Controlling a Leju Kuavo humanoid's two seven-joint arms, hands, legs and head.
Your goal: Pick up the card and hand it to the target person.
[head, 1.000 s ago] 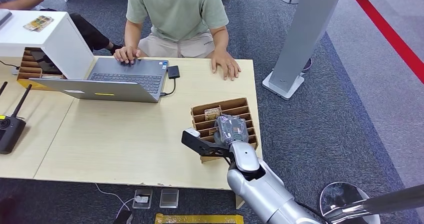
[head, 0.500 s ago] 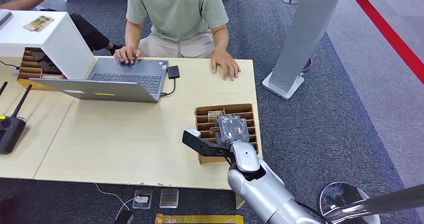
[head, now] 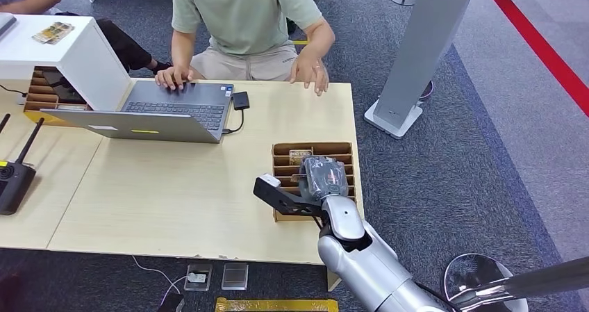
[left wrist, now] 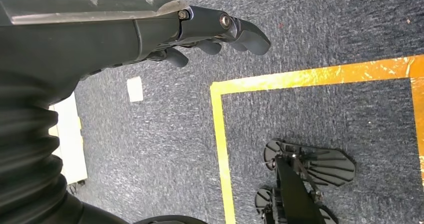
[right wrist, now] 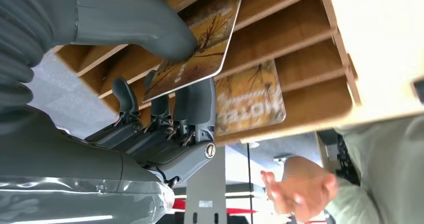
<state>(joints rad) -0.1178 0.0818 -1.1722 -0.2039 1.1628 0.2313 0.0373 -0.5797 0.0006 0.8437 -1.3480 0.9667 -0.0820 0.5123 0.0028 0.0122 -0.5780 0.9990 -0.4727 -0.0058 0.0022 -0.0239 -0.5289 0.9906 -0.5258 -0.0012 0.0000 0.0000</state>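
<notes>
At the far left of the counter [head: 173,187] sits a black remote w/ antennas [head: 14,176], then a white box [head: 66,55] w/ a second slotted cardboard rack [head: 42,96] under it (contents too dark to tell). Next an open laptop [head: 163,110], a person [head: 243,13] seated behind it, one hand on the keys, the other hand [head: 311,69] lifted just above the counter's far edge.

Left hand [left wrist: 210,32] hangs down over grey carpet and yellow floor tape, fingers [left wrist: 247,34] loosely curled, holding nothing.

Right of centre, near the counter's right edge, is the cardboard card rack [head: 312,180]: a row of narrow slots. Right hand [head: 323,176] is over it. In the right wrist view, the card [right wrist: 202,42] (autumn-tree print) is pinched between the thumb and the dark fingers [right wrist: 192,107], tilted, its far end still among the slot dividers. A second card [right wrist: 247,97], printed "HOTEL", stands in the slot beside it; other slots look empty from here.

Step in hand, as I judge: the pick, grip made but card not yet clear of the rack. Next move calls for lifting straight out along the slot so the edge doesn't catch a divider, then carrying fwd to the person's raised hand. Pinch is near one end, so the card could pivot or slip.
</notes>
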